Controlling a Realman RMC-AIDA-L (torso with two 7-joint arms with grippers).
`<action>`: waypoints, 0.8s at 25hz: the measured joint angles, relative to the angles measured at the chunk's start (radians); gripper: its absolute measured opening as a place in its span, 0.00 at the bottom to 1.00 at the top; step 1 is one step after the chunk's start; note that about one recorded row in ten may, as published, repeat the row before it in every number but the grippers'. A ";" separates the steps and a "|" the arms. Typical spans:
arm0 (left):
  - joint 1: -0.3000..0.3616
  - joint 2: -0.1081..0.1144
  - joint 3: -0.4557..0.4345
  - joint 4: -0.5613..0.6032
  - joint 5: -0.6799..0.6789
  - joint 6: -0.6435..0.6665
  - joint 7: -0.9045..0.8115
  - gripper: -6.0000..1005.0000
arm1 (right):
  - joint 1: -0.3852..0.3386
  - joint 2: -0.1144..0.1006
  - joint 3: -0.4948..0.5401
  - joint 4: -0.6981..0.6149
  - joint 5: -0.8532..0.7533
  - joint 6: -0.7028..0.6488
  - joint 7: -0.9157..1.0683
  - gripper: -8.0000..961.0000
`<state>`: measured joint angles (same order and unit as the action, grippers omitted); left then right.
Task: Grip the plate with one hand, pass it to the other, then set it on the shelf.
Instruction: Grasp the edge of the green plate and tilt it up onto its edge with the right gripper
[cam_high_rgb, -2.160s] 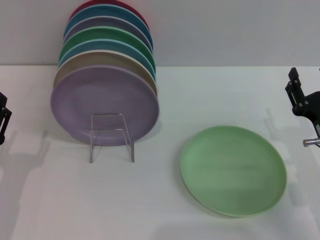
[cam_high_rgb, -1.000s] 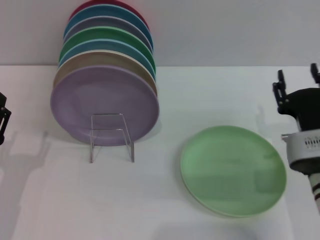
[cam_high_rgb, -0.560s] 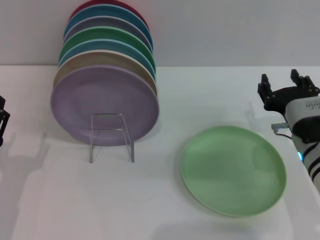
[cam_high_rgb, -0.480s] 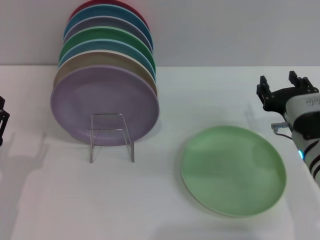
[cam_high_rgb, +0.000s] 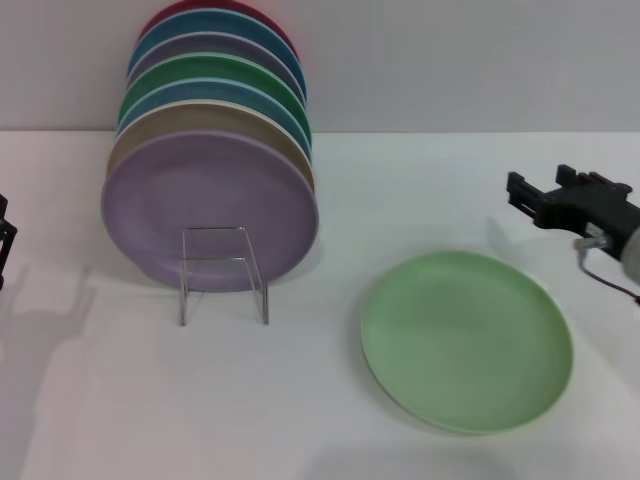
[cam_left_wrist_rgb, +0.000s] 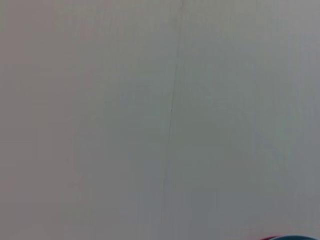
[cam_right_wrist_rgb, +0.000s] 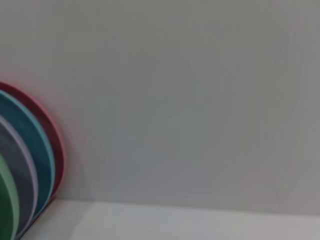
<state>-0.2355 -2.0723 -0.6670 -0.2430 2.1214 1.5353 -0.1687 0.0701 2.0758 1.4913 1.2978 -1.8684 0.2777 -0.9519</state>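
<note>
- We record 1 plate (cam_high_rgb: 466, 341), pale mint green with a lighter rim, lying flat on the white surface (cam_high_rgb: 330, 420), toward the right of the head view and touched by nothing.
- We record 1 shelf (cam_high_rgb: 223, 273), a small metal stand with thin upright loops, standing on the surface well to the left of the plate.
- We note a row of upright plates (cam_high_rgb: 212, 150) leaning in the shelf; the front one is a lilac plate (cam_high_rgb: 208, 210), with tan, teal, green, grey-purple, blue and red rims showing behind it.
- We log the right gripper (cam_high_rgb: 545, 197) at the right edge of the head view, held above the surface just beyond the plate's far right rim and apart from it; its 2 dark fingers (cam_high_rgb: 520, 188) point toward the left with a gap between them, holding nothing.
- We log the left gripper (cam_high_rgb: 5, 240) at the far left edge, well apart from the shelf; we cannot tell how its fingers stand.
- We note, in the right wrist view, the red, teal and green rims of the upright plates (cam_right_wrist_rgb: 30, 165) against a plain wall (cam_right_wrist_rgb: 190, 100).
</note>
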 joint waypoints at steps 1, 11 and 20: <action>0.000 0.000 0.000 0.000 0.000 0.000 0.000 0.77 | 0.000 0.000 0.000 0.000 0.000 0.000 0.000 0.68; -0.009 0.000 0.000 -0.001 0.000 -0.008 0.000 0.77 | 0.075 -0.001 0.242 0.195 -0.460 0.544 0.371 0.68; -0.030 0.000 -0.002 -0.001 0.000 -0.019 0.000 0.77 | 0.221 -0.005 0.438 0.211 -0.563 1.009 0.557 0.68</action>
<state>-0.2653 -2.0724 -0.6690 -0.2436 2.1217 1.5164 -0.1687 0.2914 2.0709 1.9294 1.5093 -2.4317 1.2863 -0.3944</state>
